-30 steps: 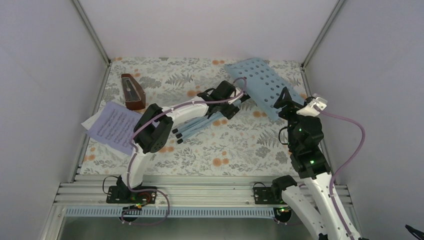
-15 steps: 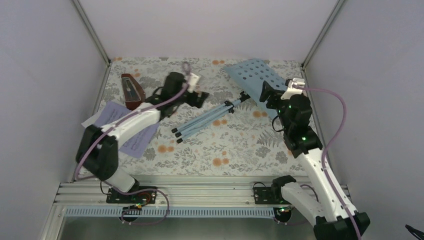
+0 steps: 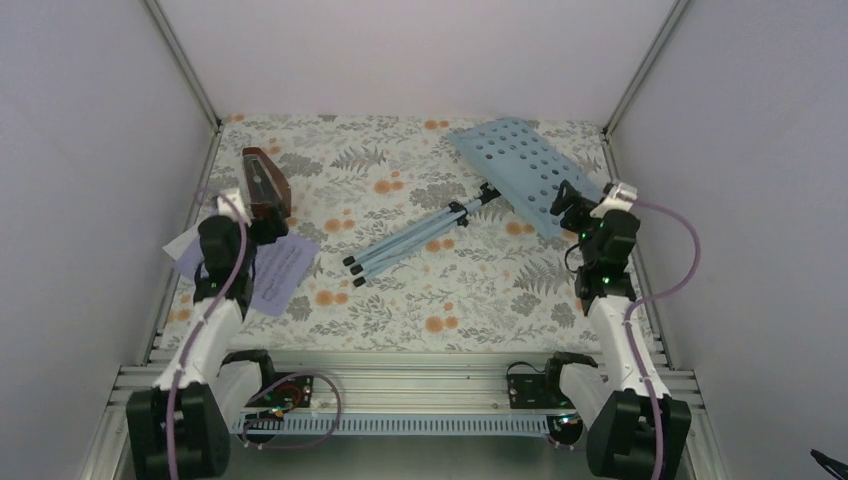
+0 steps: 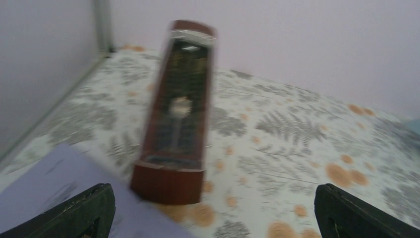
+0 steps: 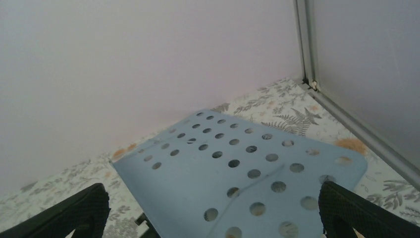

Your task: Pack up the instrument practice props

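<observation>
The reddish-brown metronome [image 3: 265, 183] stands upright at the back left; the left wrist view shows it [image 4: 178, 114] blurred, just ahead of the fingers. My left gripper [image 3: 264, 228] [image 4: 213, 218] is open and empty, over the lilac sheet-music page [image 3: 278, 275] [image 4: 54, 193], with a white page [image 3: 180, 247] beside it. The pale-blue music stand [image 3: 520, 165] lies flat at the back right, its folded legs [image 3: 405, 242] pointing toward the middle. My right gripper [image 3: 567, 197] [image 5: 213, 213] is open at the plate's [image 5: 233, 168] near edge, holding nothing.
A floral cloth [image 3: 450, 300] covers the table. Plain walls close in the left, back and right, with metal corner posts [image 3: 185, 65] [image 5: 304, 44]. An aluminium rail [image 3: 400, 385] with both arm bases runs along the near edge.
My left arm has drawn back from the stand's legs to the left side, now higher and facing the metronome, its gripper opening wider. My right arm has folded down toward its base.
</observation>
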